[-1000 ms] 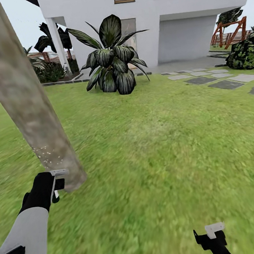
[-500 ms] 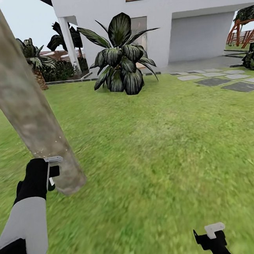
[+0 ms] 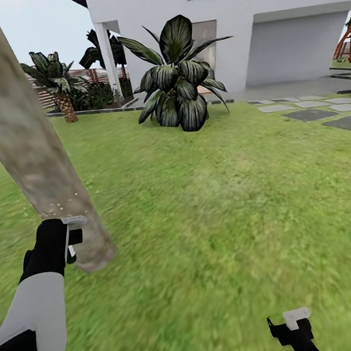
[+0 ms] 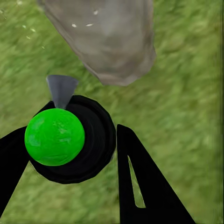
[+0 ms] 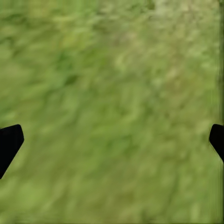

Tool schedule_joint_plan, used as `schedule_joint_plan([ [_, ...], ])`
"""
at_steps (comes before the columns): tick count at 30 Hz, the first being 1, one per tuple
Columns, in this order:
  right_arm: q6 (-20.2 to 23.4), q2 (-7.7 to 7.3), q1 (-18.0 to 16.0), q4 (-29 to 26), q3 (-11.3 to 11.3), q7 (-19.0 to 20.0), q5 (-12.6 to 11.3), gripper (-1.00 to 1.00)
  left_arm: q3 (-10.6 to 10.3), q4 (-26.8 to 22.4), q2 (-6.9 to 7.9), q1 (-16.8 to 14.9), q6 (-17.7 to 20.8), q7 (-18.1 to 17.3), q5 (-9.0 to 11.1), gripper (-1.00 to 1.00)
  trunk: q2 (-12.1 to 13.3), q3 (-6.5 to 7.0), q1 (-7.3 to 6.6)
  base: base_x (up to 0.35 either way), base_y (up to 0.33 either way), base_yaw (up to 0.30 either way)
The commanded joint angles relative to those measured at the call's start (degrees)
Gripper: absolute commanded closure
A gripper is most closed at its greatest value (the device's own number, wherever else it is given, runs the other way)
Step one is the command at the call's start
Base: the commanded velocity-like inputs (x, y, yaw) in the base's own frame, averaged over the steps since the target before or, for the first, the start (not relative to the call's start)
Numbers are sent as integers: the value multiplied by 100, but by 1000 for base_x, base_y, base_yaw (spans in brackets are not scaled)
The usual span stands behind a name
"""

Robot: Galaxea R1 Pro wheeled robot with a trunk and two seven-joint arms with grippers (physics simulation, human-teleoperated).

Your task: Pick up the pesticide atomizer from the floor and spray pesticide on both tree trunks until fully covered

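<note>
The thick mottled grey-beige tree trunk (image 3: 27, 138) leans across the left of the head view, with its base (image 3: 96, 252) in the grass. My left gripper (image 3: 70, 243) is shut on the pesticide atomizer (image 3: 73, 236), whose grey nozzle is a little short of the lower trunk. Small white specks dot the bark just above it. In the left wrist view the atomizer (image 4: 70, 140) shows its green spot (image 4: 54, 136) and its grey nozzle (image 4: 60, 88) points at the trunk base (image 4: 107, 42). My right gripper (image 3: 293, 326) hangs open low over the grass (image 5: 112, 102).
A big dark broad-leaved plant (image 3: 178, 82) stands mid-lawn before the white house (image 3: 268, 28). A short palm (image 3: 58, 82) and a slatted fence (image 3: 46, 95) lie far left. Grey stepping stones (image 3: 321, 112) run at the right. Open lawn (image 3: 229, 218) spreads ahead and right.
The camera has swung left, shifting the house and plant rightward and bringing the palm into view. My left gripper with the atomizer has risen slightly along the trunk. The right gripper holds still.
</note>
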Motion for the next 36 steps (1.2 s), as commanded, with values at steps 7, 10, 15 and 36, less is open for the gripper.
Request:
schedule_joint_plan([
  [7, -19, 4, -4, 7, -45, -12, 61, -100, 9, -1, -2, 0, 11, -56, -65, 100, -2, -5, 1, 151, -244, 46],
  [10, -19, 5, -4, 7, -45, -12, 61, -100, 9, 0, 13, 0, 9, -57, -65, 100, -2, -5, 1, 150, -245, 254],
  [15, -19, 6, -4, 7, -45, -12, 61, -100, -4, -3, 18, 75, -40, -56, -65, 100, -2, -5, 1, 144, -250, 276],
  [36, -19, 3, -4, 7, -45, -27, 61, -100, 769, 44, 136, 1437, -1253, 308, -19, 100, -2, -5, 1, 89, -268, 153],
])
